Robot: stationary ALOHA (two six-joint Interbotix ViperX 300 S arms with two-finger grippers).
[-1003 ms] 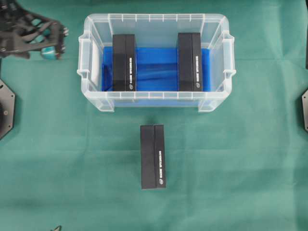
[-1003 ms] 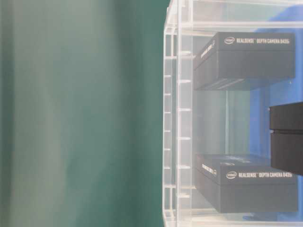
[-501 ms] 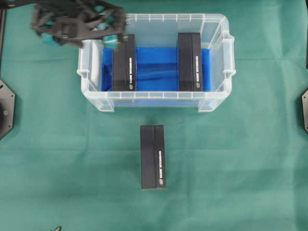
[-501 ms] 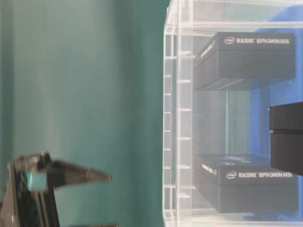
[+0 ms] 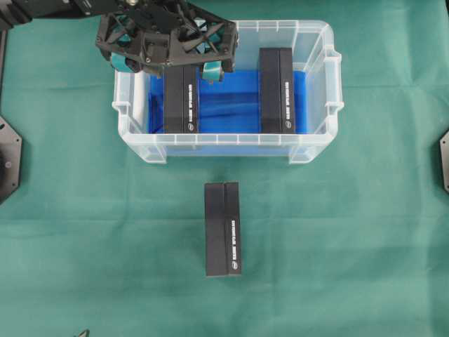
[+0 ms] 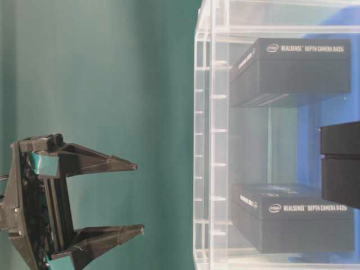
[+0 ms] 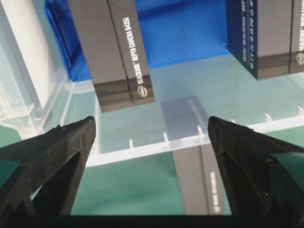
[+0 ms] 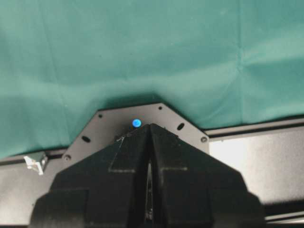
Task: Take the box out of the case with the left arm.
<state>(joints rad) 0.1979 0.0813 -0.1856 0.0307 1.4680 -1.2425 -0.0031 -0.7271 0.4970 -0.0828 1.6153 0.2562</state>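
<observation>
The clear case (image 5: 317, 84) with its blue floor holds two black boxes standing on edge, a left box (image 5: 181, 102) and a right box (image 5: 276, 90). My left gripper (image 5: 170, 67) hovers open above the case's back left part, its teal-padded fingers (image 5: 214, 70) straddling the top end of the left box without touching it. The left wrist view looks down past the open left gripper (image 7: 151, 122) at the left box (image 7: 111, 52), the right box (image 7: 266, 33) and the case's front rim (image 7: 142, 148). My right gripper (image 8: 149, 126) is shut and empty.
A third black box (image 5: 222, 228) lies on the green cloth in front of the case, also visible below the rim as the outside box (image 7: 197, 185). Arm base plates (image 5: 8, 158) sit at the table's left and right edges.
My left gripper has swung right from beside the case's left end to above the left box, staying open. The boxes have not moved.
</observation>
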